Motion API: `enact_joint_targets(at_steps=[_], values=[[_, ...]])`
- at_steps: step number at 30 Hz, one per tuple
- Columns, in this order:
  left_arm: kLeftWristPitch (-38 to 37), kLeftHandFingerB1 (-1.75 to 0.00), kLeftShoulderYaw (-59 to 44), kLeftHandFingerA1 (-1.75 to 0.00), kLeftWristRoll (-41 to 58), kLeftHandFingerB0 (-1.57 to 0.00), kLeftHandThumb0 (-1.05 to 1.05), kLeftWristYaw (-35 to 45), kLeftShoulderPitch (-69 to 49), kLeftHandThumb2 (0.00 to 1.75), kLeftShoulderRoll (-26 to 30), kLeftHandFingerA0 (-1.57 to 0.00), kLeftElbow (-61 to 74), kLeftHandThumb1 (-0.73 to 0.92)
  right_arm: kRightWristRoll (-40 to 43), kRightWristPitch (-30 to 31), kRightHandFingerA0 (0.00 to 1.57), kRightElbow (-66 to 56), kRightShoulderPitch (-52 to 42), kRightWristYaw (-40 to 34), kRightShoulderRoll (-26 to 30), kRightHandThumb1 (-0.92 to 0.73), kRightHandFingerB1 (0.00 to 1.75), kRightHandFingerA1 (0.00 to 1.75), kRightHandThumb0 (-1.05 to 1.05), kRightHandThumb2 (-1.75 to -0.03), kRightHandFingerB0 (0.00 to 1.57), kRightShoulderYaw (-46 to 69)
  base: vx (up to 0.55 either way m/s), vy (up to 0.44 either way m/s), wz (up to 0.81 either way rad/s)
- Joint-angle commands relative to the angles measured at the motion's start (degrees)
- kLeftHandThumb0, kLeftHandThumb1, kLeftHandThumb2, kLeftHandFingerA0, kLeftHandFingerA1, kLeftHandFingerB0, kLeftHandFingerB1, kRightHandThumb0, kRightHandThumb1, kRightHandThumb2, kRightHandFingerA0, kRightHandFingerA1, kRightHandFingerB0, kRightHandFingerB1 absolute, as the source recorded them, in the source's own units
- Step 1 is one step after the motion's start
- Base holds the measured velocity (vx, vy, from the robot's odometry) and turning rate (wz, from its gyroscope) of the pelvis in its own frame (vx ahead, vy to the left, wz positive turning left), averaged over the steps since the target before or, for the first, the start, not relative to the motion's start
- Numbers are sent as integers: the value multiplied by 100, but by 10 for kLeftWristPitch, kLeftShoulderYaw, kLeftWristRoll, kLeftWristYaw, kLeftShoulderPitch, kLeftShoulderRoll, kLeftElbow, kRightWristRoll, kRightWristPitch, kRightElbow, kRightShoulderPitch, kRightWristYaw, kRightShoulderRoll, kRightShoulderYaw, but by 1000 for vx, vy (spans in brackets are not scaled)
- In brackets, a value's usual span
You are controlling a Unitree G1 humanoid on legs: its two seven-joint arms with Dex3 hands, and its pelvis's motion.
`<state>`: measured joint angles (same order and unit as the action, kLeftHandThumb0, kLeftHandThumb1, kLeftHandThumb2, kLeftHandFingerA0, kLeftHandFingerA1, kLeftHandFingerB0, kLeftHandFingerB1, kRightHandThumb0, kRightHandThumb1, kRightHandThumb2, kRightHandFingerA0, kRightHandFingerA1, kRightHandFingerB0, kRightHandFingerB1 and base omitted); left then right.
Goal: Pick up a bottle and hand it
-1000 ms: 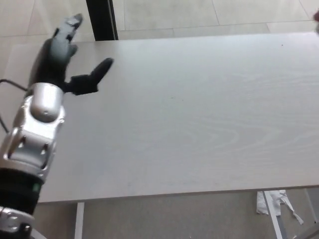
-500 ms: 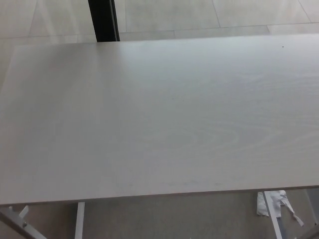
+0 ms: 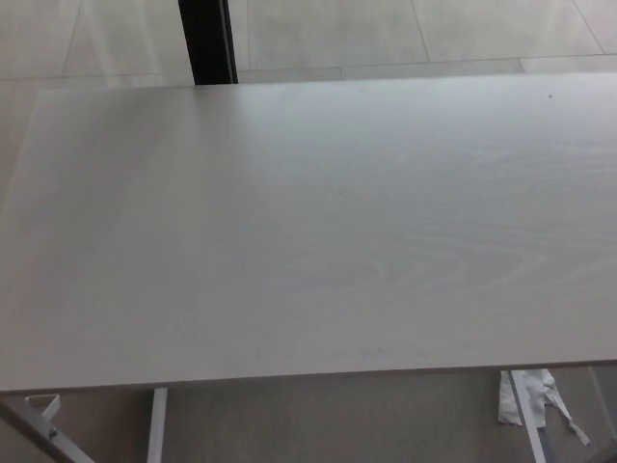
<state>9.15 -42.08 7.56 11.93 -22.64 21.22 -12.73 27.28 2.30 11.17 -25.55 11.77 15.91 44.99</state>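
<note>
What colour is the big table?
The table is pale whitish-grey with a faint wood-grain pattern, seen best in the head view.

1. The bottle did not show in my head view, so I could not tell its look, its state or its pose.
2. I could not tell where it lay either. All that the view gave me was the table (image 3: pixel 318 241), a pale top with faint wood grain that reached from the far edge near the top of the picture to the near edge along the bottom.
</note>
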Motion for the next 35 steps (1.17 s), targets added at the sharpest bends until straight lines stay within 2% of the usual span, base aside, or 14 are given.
enact_joint_targets(at_steps=[1, 8, 9, 10, 12, 13, 15, 16, 20, 21, 22, 33, 34, 35], values=[[-49, -47, 37, -72, 54, -30, -87, 72, -13, 60, -33, -53, 12, 59, -8, -25, 73, 13, -2, 9, 18, -60, 60, 88, -72, -58, 33, 7, 0, 0, 0], [-46, -49, 55, -71, 66, -27, -84, 58, 48, 59, -33, -51, -6, 60, 3, -5, 50, -8, -14, 7, 12, -61, 59, 74, -69, -60, 31, 8, 0, 0, 0], [-49, -56, 71, -72, 58, -27, -83, 65, 51, 93, -32, -57, -9, 51, 5, -8, 49, -2, -13, 9, 12, -60, 60, 75, -69, -59, 33, 10, 0, 0, 0], [-50, -56, 78, -72, 55, -27, -83, 69, 52, 93, -29, -57, -10, 51, 6, -10, 49, 1, -15, 11, 9, -60, 60, 75, -69, -59, 33, 11, 0, 0, 0], [-7, -45, 106, -63, 58, -35, -79, 87, 34, 60, -24, -58, 37, 65, 5, -18, 48, 3, -23, 11, 5, -61, 60, 75, -71, -59, 33, 17, 0, 0, 0], [-10, -53, 115, -66, 55, -30, -87, 94, 30, 96, -19, -57, 36, 55, 5, -10, 51, -5, -27, 4, 3, -61, 61, 76, -71, -59, 34, 17, 0, 0, 0], [-10, -53, 125, -66, 56, -30, -87, 95, 29, 96, -14, -57, 36, 55, 8, -8, 51, -8, -32, 3, 2, -61, 61, 76, -71, -59, 34, 21, 0, 0, 0], [16, -44, 126, -59, 67, -37, -82, 92, 26, 59, -15, -67, 50, 63, 9, -7, 50, -2, -32, 7, 4, -60, 61, 76, -72, -59, 34, 21, 0, 0, 0], [42, -41, 122, -52, 85, -39, -80, 96, 19, 60, -11, -72, 75, 65, 5, -1, 52, -4, -28, -2, -1, -61, 60, 74, -67, -59, 37, 14, 0, 0, 0], [41, -42, 119, -54, 90, -38, -81, 98, 19, 60, -12, -70, 77, 65, 5, 4, 55, -10, -29, -8, -3, -44, 64, 75, -68, -91, 36, 14, 0, 0, 0], [40, -42, 117, -53, 94, -40, -79, 98, 21, 59, -13, -73, 74, 63, 8, -1, 48, -8, -29, -3, -5, -62, 59, 75, -68, -59, 35, 15, 0, 0, 0], [23, -42, 107, -53, 112, -43, -71, 112, 25, 58, -11, -76, 37, 54, 3, -8, 50, -15, -37, 1, -11, -60, 59, 74, -72, -59, 34, 13, 0, 0, 0], [24, -40, 107, -51, 108, -47, -67, 106, 26, 58, -11, -79, 36, 55, 2, -11, 50, -15, -38, 1, -11, -44, 63, 74, -71, -91, 32, 13, 0, 0, 0], [24, -40, 107, -51, 108, -47, -67, 106, 26, 58, -11, -79, 36, 55, 2, -11, 50, -15, -38, 1, -11, -44, 63, 74, -71, -91, 32, 13, 0, 0, 0]])
